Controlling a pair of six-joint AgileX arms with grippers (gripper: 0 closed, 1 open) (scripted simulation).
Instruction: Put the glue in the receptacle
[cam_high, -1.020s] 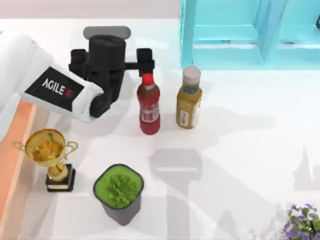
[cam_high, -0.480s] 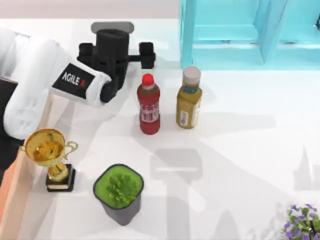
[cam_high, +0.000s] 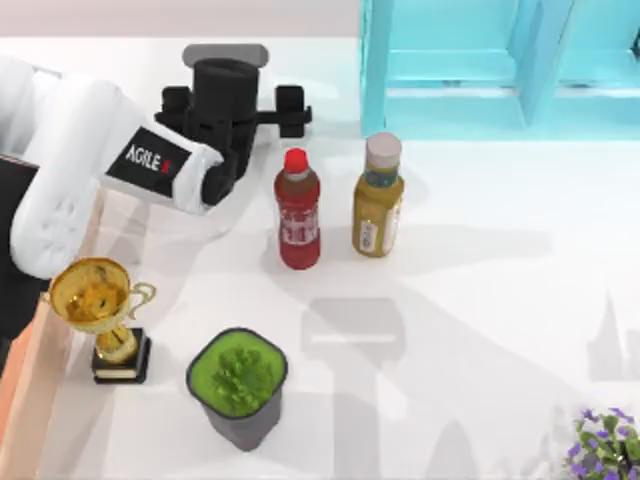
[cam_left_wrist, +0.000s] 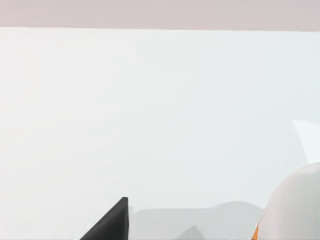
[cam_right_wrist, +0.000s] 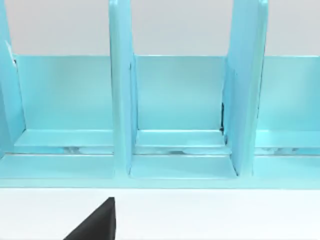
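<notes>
The left gripper (cam_high: 232, 100) hovers over the table's (cam_high: 480, 300) far left, beside the red bottle (cam_high: 298, 215); I cannot tell whether it is open or closed, the glue (cam_left_wrist: 296, 200) sits close beside it, the receptacle (cam_high: 28, 400) lies at the left edge, and the right arm faces the turquoise shelf unit (cam_right_wrist: 180, 100).

On the bench (cam_high: 480, 300), two bottles stand side by side near the middle: one bottle (cam_high: 298, 210) to the left, the other bottle (cam_high: 378, 196) just to its right. Behind them, at the far right, sits the shelf unit (cam_high: 500, 60). The left arm's gripper (cam_high: 232, 100) hangs at the far left, behind the left bottle. The trophy (cam_high: 100, 310) stands at the left edge beside the box (cam_high: 30, 380); the potted plant (cam_high: 238, 385) is right of the trophy, and flowers (cam_high: 608, 445) sit at the near right corner.
</notes>
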